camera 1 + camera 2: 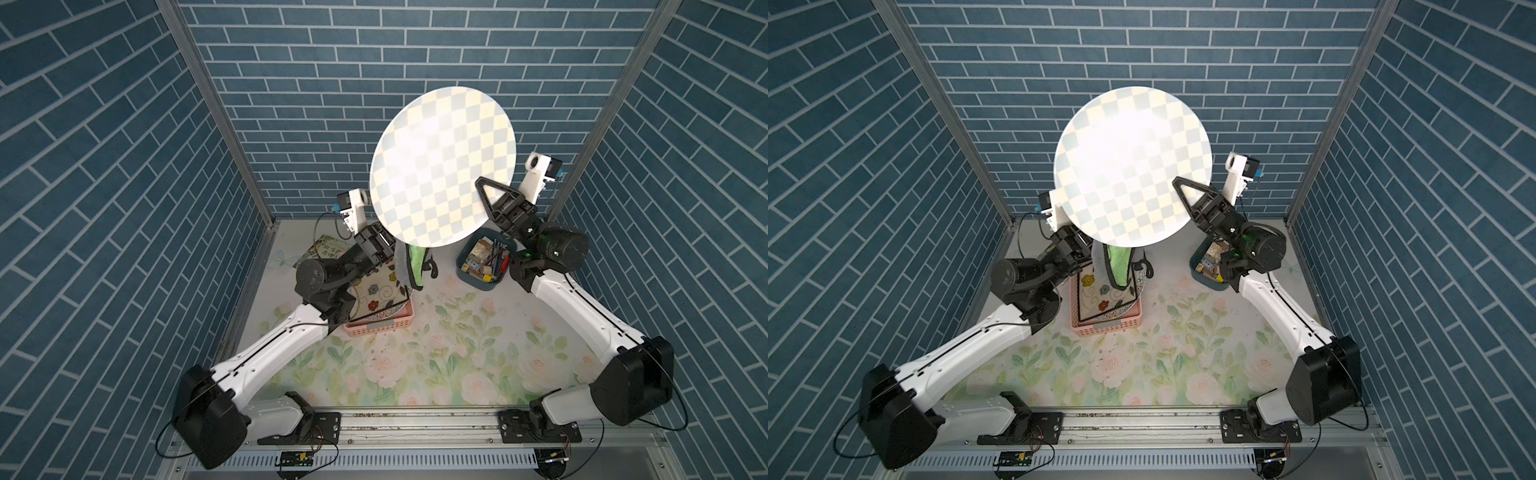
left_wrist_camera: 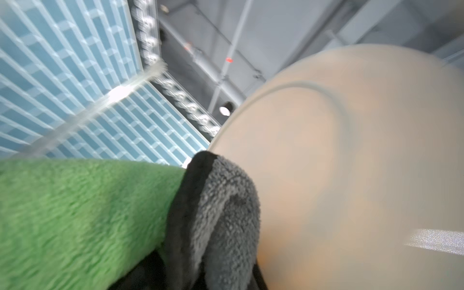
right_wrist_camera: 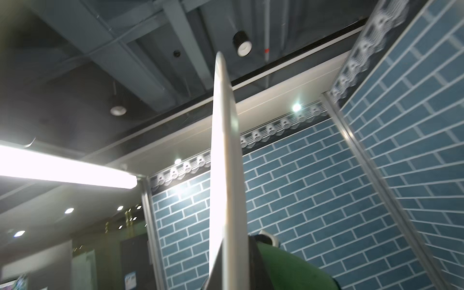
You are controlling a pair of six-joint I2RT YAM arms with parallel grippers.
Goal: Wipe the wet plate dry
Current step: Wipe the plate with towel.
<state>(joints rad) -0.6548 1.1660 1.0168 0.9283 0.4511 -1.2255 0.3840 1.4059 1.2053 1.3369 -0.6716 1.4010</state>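
**Top views.** In both top views the right gripper (image 1: 488, 195) is clenched on the lower rim of the checkered plate (image 1: 442, 166). It holds the plate raised and tilted on edge, well above the table (image 1: 457, 374), with the checkered face turned toward the camera head. The left gripper (image 1: 388, 245) is clamped on a green-and-grey cloth (image 1: 415, 266). The cloth hangs just below the plate's lower edge, over the pink basket (image 1: 374, 328).

**Left wrist view.** The cloth (image 2: 75, 213) fills the near field. Its grey fold meets the plain underside of the plate (image 2: 351, 175) near the rim. The picture is blurred, so it is not certain that the fold presses on the surface.

**Right wrist view.** The plate (image 3: 226, 163) is seen edge-on, rising from the closed jaws. The green of the cloth (image 3: 288, 266) lies on its underside face.

**Progress.** Plate and cloth are both in hand and have been brought together at the underside rim. Judged from this, the wiping is at an early stage. The checkered face shows no cloth on it and is probably left to do. No picture shows how wet the plate is.

**Count.**
- Grippers: two
- Checkered plate: one
- Cloth: one
- Pink basket: one, with one floral dish (image 1: 378, 291) showing in it
- Blue bin (image 1: 465, 262) of small items: one
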